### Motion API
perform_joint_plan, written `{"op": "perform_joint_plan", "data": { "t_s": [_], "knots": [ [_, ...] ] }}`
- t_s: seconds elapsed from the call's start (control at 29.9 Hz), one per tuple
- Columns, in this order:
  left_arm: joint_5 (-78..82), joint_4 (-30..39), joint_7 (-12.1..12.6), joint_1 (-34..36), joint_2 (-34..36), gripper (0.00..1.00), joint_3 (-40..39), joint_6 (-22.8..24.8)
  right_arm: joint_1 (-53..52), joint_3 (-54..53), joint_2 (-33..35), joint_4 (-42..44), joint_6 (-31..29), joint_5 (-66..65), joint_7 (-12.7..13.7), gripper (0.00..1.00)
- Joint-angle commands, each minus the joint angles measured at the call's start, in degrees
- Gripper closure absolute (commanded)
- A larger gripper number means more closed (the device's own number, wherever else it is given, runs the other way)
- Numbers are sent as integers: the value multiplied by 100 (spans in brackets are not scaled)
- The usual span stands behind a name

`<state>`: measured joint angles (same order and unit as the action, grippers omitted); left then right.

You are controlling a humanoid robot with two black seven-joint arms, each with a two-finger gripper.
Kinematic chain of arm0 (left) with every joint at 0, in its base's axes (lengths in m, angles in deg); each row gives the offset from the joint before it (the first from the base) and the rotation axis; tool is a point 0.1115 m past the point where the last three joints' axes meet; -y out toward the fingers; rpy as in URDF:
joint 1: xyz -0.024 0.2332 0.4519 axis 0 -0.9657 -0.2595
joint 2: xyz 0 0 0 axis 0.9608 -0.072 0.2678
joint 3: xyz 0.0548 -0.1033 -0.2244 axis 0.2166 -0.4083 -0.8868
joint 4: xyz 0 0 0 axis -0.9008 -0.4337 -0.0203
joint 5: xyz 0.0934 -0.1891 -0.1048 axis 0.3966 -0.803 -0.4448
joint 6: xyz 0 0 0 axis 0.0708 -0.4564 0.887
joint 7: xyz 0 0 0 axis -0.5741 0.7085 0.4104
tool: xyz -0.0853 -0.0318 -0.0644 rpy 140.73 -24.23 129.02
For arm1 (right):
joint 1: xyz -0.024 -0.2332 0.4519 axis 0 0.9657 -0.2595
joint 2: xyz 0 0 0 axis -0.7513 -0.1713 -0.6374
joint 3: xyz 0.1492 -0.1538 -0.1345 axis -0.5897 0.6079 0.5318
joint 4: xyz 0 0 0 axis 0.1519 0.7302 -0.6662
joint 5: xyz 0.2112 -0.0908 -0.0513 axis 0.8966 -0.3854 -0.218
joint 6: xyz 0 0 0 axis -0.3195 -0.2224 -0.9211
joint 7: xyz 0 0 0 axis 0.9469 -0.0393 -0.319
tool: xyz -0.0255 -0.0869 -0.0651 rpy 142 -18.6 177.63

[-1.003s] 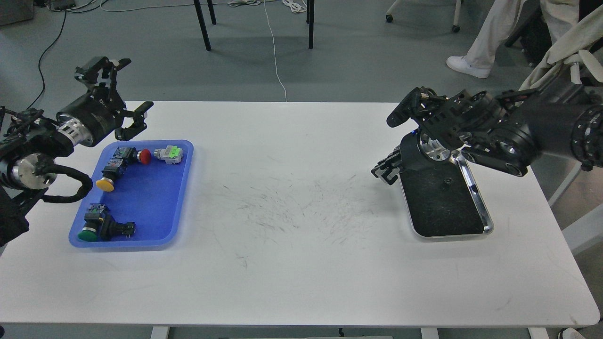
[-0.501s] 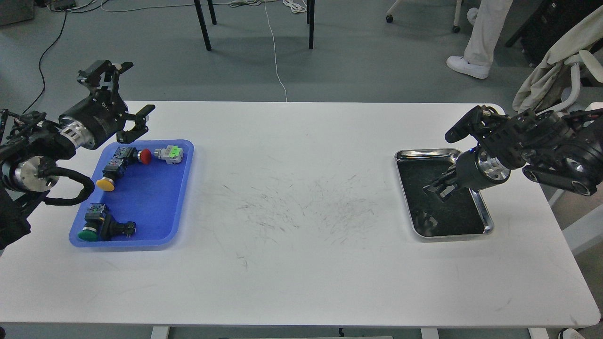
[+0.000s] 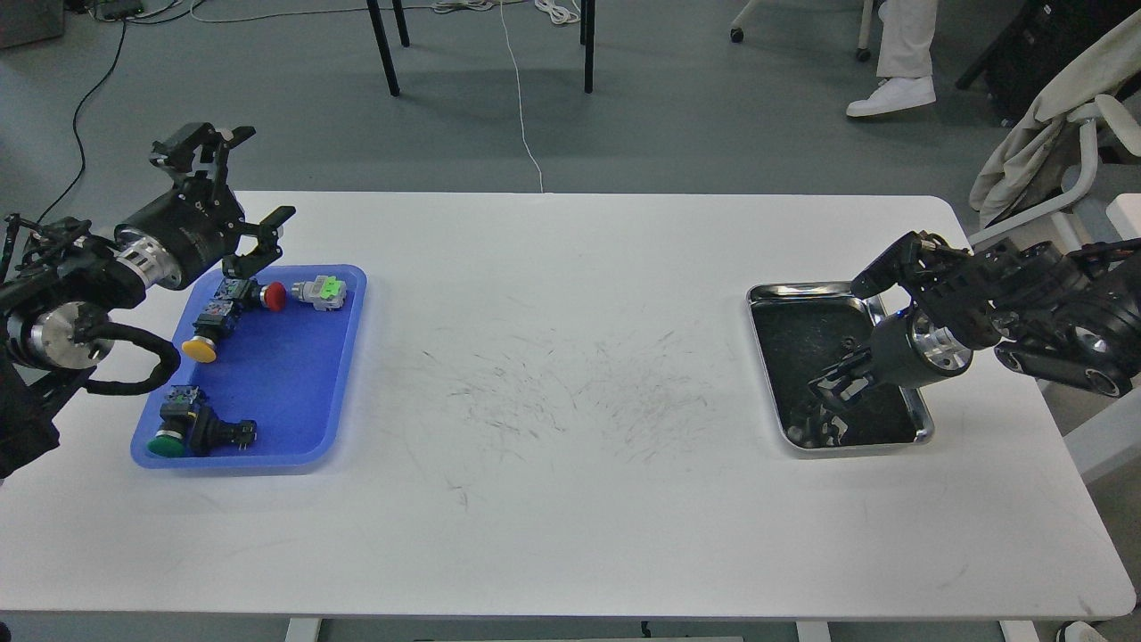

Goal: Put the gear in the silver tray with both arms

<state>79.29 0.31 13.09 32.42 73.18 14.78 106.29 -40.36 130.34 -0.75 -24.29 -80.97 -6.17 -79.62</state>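
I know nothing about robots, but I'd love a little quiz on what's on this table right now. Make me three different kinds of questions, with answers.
1. True or false: the left claw hangs open at the far end of the blue tray.
2. Which tray is the right claw over? A) blue tray B) silver tray C) neither
3. Fill in: the button lying between the red button and the green button is ____.

Key: 1 true; 2 B; 3 yellow.
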Motion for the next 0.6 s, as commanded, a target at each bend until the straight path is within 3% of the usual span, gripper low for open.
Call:
{"op": "perform_joint_plan", "data": {
  "t_s": [0.0, 0.3, 0.57],
  "knots": [
    [0, 0, 1, -9, 0, 0, 0, 0, 0, -5, 9, -4, 0, 9, 0, 90],
    [0, 0, 1, -62, 9, 0, 0, 0, -8, -75, 9, 5, 0, 35, 0, 61],
    [0, 0, 1, -62, 18, 0, 0, 0, -17, -75, 9, 5, 8, 44, 0, 51]
  ]
}}
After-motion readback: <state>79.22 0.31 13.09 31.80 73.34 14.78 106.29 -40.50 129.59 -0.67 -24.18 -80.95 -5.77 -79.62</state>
